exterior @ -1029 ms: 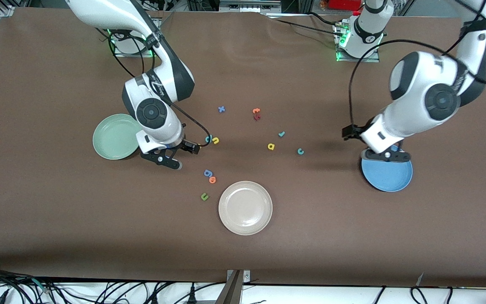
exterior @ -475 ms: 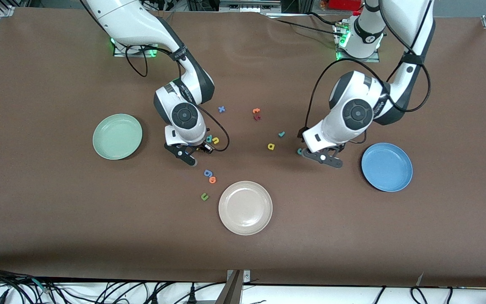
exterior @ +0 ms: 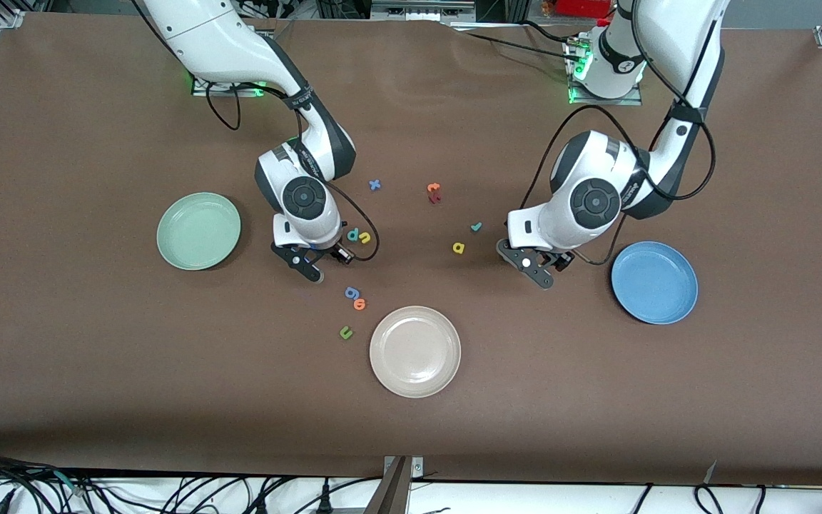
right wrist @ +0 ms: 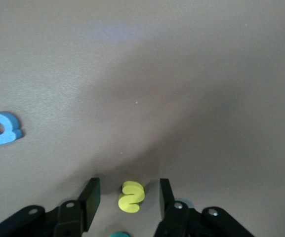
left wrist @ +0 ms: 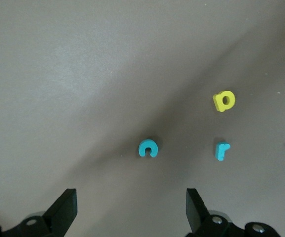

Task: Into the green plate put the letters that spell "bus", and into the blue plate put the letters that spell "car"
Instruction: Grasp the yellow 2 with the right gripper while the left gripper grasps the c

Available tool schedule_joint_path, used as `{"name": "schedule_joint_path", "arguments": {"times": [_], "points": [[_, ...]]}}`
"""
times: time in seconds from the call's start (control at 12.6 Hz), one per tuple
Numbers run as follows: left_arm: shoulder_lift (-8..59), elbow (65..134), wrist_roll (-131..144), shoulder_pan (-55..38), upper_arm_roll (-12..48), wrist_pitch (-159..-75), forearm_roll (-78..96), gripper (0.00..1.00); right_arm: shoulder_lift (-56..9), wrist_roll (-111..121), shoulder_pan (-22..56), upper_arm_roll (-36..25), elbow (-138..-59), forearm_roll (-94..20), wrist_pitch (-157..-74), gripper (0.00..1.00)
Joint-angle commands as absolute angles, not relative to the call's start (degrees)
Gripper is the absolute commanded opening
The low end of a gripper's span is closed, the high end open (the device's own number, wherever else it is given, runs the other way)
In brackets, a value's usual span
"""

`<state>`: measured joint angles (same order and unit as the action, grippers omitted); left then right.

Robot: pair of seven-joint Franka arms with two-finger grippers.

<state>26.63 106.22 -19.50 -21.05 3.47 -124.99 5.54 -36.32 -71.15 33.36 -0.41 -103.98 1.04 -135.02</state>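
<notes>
i have two tools over the brown desk at once, but just the right one is down low.

my right tool sits over the yellow s. the s lies flat on the desk between the two fingers, which stand a little way apart, with a gap on each side. nothing is held yet. the teal b and the yellow u lie side by side just next to this tool. the blue g is close by too, and i must leave it alone.

my left tool is wide open and empty. the teal c lies on the desk just ahead of it, about in line with the gap. the yellow a and the teal r lie a bit on from the c, near each other.

the green plate is empty and waits at the right arm's end. the blue plate is empty at the left arm's end. the beige plate is not for me.

to do this step well, i think i should keep the s right in the middle, go down till the fingers nearly touch the desk, then squeeze softly. the s is tiny and soft, so a hard or crooked pinch could flip it away or bump the b. for the c, i should slide forward first, then go down.
</notes>
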Motion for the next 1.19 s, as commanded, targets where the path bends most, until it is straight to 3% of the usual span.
{"name": "schedule_joint_path", "arguments": {"times": [0.0, 0.32, 0.55, 0.71, 0.87, 1.11], "points": [[28.9, 105.8, -20.4, -22.1, 3.2, -127.3, 6.2, 0.9, -36.0, -73.0, 33.7, -0.4, -105.5, 1.8, -136.4, 0.55], [30.8, 106.7, -5.3, -25.0, 3.2, -131.6, -8.5, 0.87, -36.1, -74.4, 33.9, -0.4, -105.6, 1.8, -136.6, 0.46], [31.6, 106.8, -2.5, -25.5, 3.3, -132.5, -11.7, 0.88, -36.3, -74.4, 33.9, -0.4, -105.6, 1.8, -136.6, 0.24], [32.0, 107.9, -3.2, -25.5, 3.3, -136.1, -11.3, 0.88, -36.2, -73.7, 33.8, -0.4, -105.5, 1.8, -136.4, 0.15], [32.3, 110.8, -3.2, -25.6, 3.3, -141.4, -11.2, 0.88, -35.3, -71.6, 33.7, -0.5, -105.1, 1.8, -135.8, 0.15], [32.2, 114.2, -3.3, -25.6, 3.3, -145.4, -10.4, 0.88, -31.3, -61.8, 33.2, -3.7, -104.7, 1.8, -127.6, 0.15]]}}
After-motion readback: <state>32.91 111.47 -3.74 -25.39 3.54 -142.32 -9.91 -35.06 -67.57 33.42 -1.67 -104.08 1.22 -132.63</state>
